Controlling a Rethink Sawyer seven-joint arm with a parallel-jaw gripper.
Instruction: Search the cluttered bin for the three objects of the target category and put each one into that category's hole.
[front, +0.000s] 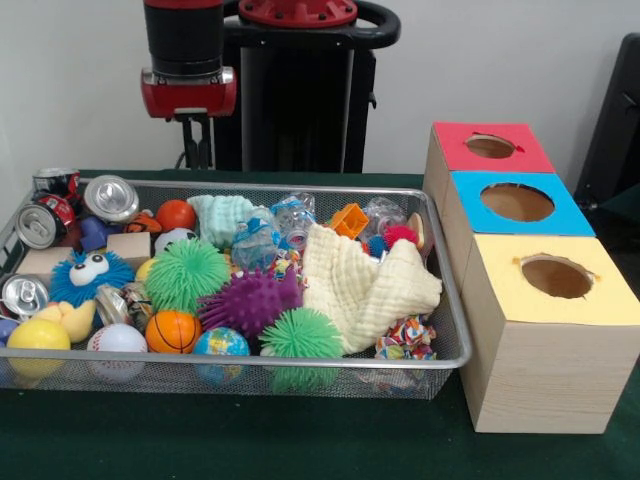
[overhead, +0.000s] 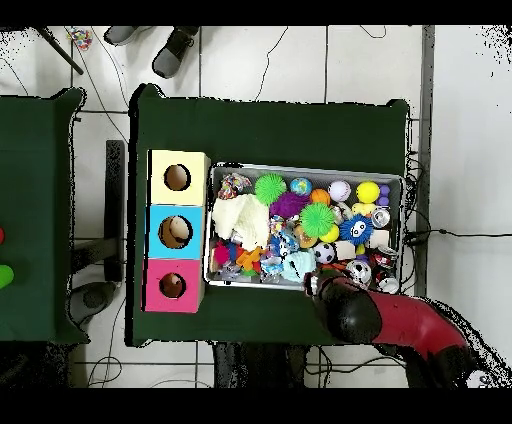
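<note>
The silver wire-mesh bin lies on the green table, full of clutter; it also shows in the overhead view. In it are a cream cloth, green spiky balls, a purple spiky ball, crushed cans, a basketball, a baseball, a globe ball and clear plastic bottles. My gripper hangs empty just behind the bin's far rim, toward its left end in the front view. In the overhead view the arm covers it.
Three wooden boxes with round holes stand in a row against the bin's right end: red top, blue top, yellow top. A person's shoes show at the overhead view's top edge.
</note>
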